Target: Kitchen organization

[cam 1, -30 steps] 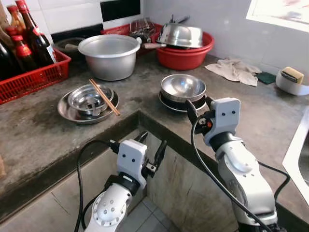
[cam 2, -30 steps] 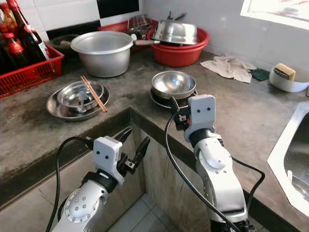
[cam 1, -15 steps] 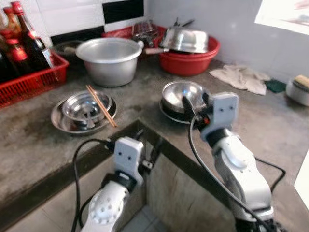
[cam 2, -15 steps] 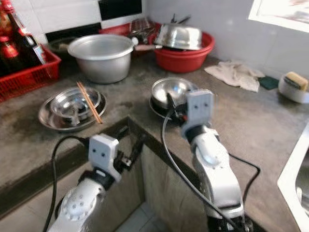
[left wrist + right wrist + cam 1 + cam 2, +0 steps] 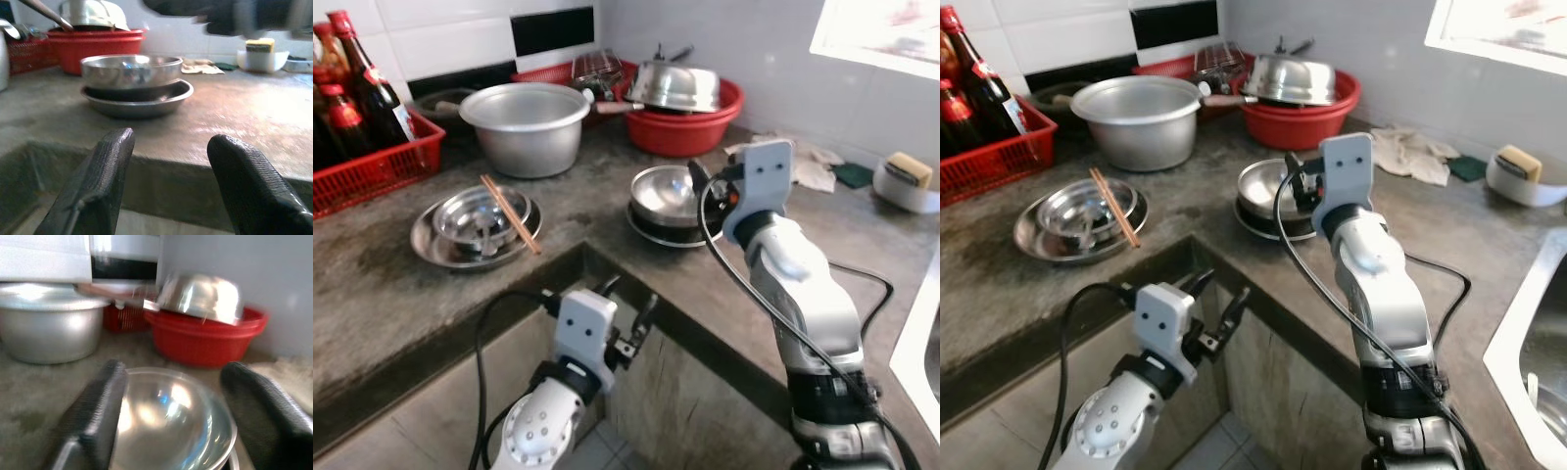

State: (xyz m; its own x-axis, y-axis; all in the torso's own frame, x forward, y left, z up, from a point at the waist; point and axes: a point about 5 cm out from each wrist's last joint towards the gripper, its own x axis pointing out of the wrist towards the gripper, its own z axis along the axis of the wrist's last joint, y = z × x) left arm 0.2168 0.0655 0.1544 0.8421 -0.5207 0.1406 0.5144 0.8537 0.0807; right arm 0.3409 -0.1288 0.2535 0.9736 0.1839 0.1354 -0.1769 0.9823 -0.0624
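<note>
Steel bowl [image 5: 168,416], light, rigid, slick: your right gripper [image 5: 171,426], fingers wide, is above and beside it; pinch its rim.

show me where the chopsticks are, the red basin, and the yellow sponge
chopsticks [image 5: 510,213], left eye view, middle of the pair
red basin [image 5: 690,132], left eye view, front wall
yellow sponge [image 5: 1513,162], right eye view, its top face

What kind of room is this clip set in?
Most likely a home kitchen: a worn stone counter carries a large aluminium pot, stacked steel bowls and a red basin of washed-up cookware, with sauce bottles in a red crate against tiled walls.
</note>
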